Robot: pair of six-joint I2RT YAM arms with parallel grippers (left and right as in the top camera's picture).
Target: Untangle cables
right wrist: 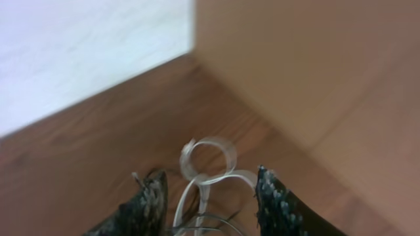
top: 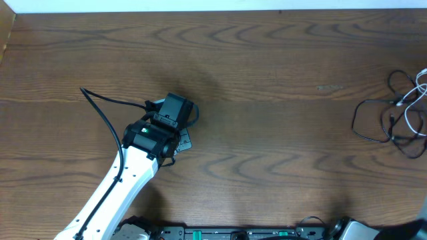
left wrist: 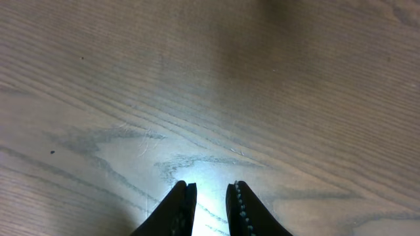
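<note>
The cables [top: 400,102] lie in a loose tangle at the table's far right edge: thin black cords in loops with a white cord [top: 420,83] among them. The right wrist view has my right gripper [right wrist: 210,176] open over this tangle, a curled white cable [right wrist: 201,177] between its fingers and thin dark strands [right wrist: 216,217] below; in the overhead view this gripper is out of sight. My left gripper [top: 172,110] hovers far from the cables at centre-left. Its wrist view shows the left gripper [left wrist: 210,187] slightly open above bare wood, nothing between the fingers.
The left arm's own thick black wire [top: 100,110] arcs over the table to its left. A tan wall panel [right wrist: 308,65] and a white surface [right wrist: 85,46] stand just beyond the cables. The arm bases [top: 233,233] line the front edge.
</note>
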